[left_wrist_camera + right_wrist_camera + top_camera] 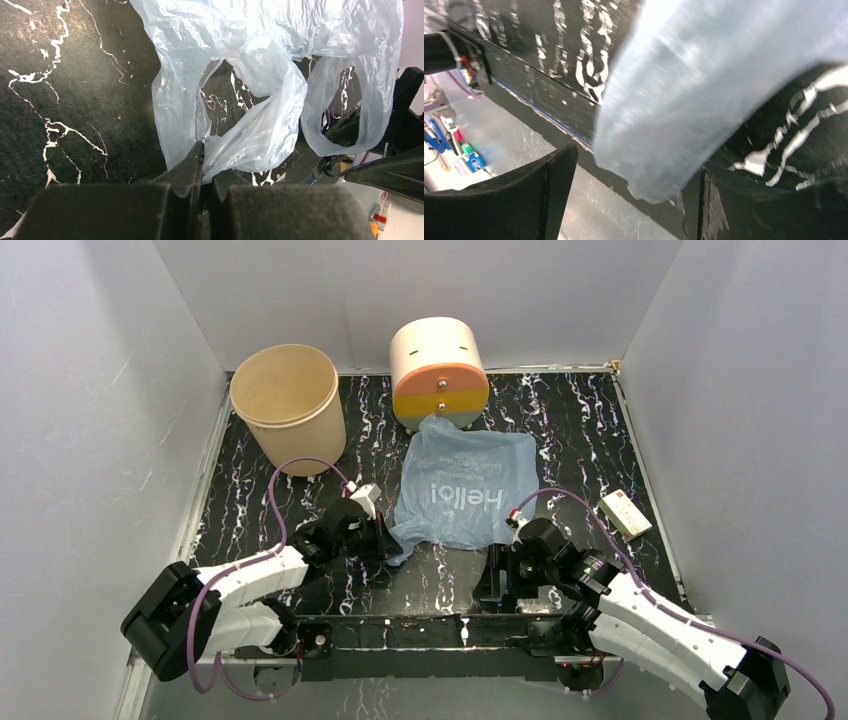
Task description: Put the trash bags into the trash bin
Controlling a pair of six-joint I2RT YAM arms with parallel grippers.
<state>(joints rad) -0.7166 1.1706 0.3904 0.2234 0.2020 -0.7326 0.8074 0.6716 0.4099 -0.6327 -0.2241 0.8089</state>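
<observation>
The trash bag is a pale-blue film bag with white lettering, lying spread on the black marbled table in front of the cream cylinder. My left gripper is at the bag's near-left corner. In the left wrist view it is shut on a fold of the bag near its handle loops. My right gripper stands at the bag's near edge. In the right wrist view it is open, with a blurred strip of the bag between its fingers, not pinched. The beige trash bin stands upright at the back left.
A cream cylinder with an orange-yellow front stands at the back, touching the bag's far edge. A small white box with a red mark lies at the right. Grey walls close in the table on three sides.
</observation>
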